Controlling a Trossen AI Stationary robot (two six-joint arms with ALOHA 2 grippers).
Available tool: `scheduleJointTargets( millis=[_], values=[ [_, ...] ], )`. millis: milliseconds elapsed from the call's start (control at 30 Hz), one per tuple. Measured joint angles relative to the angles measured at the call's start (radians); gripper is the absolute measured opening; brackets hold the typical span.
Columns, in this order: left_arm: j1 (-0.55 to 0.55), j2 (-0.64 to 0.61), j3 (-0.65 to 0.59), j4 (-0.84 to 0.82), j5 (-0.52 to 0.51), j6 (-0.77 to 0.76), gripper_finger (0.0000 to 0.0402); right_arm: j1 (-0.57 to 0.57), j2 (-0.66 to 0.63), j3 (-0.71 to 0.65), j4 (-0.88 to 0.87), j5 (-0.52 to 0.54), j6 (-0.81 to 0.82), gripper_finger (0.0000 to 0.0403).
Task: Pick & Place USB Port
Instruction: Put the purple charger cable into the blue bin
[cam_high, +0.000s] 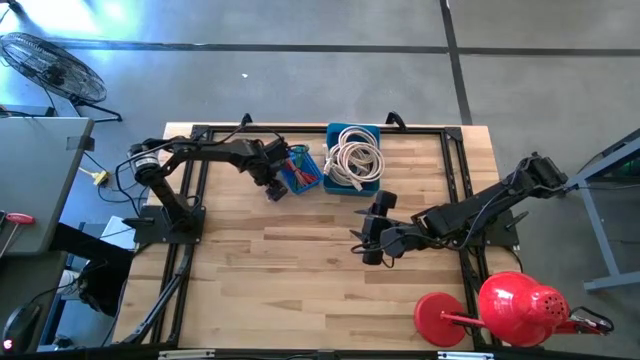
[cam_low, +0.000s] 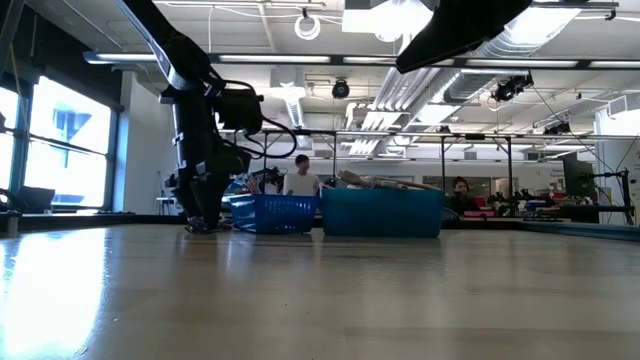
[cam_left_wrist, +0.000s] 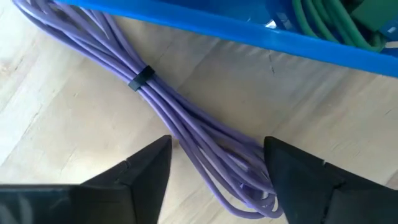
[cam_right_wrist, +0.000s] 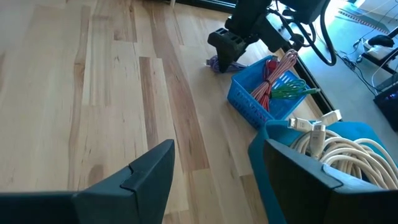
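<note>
A purple cable bundle (cam_left_wrist: 180, 118), bound by a black tie (cam_left_wrist: 142, 77), lies flat on the wood beside the left wall of the blue basket (cam_left_wrist: 236, 31). My left gripper (cam_left_wrist: 217, 142) is open and points down over the bundle's looped end, one finger on each side, just left of the basket in the high view (cam_high: 274, 188). That basket (cam_high: 302, 168) holds red and green cables. The teal bin (cam_high: 355, 158) holds white cables. My right gripper (cam_high: 358, 240) is open above bare table at mid-table, near the bin (cam_right_wrist: 211, 146).
A red desk lamp with a round red base sits at the table's near right corner. Black frame rails (cam_high: 455, 170) run along the left, right and far edges. Open wood (cam_high: 280, 280) lies across the near half of the table.
</note>
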Motion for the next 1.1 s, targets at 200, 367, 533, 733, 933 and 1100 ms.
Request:
scheduleJointTargets(
  millis=[200, 367, 533, 733, 933, 1100],
  values=[
    [0.002, 0.002, -0.001, 0.002, -0.018, 0.001, 0.015, 0.0, 0.0, 0.0, -0.011, 0.0, 0.004, 0.0236],
    [0.001, 0.002, 0.0, -0.003, -0.017, 0.052, 0.0023, 0.0, 0.0, 0.0, -0.015, 0.0, 0.008, 0.0236],
    [0.001, 0.002, 0.0, -0.007, -0.017, 0.117, 0.0018, 0.0, 0.0, 0.0, -0.016, 0.0, 0.009, 0.0236],
    [0.002, 0.002, 0.001, -0.013, -0.019, 0.114, 0.001, 0.0, 0.0, 0.0, -0.017, 0.0, 0.011, 0.0236],
    [0.002, 0.006, 0.047, -0.108, -0.069, 0.159, 0.0009, 0.0, 0.0, 0.0, -0.019, 0.0, 0.011, 0.0236],
    [-0.013, 0.006, 0.157, -0.23, -0.142, 0.192, 0.0009, 0.0, 0.001, 0.0, -0.02, 0.0, 0.011, 0.0236]
  ],
)
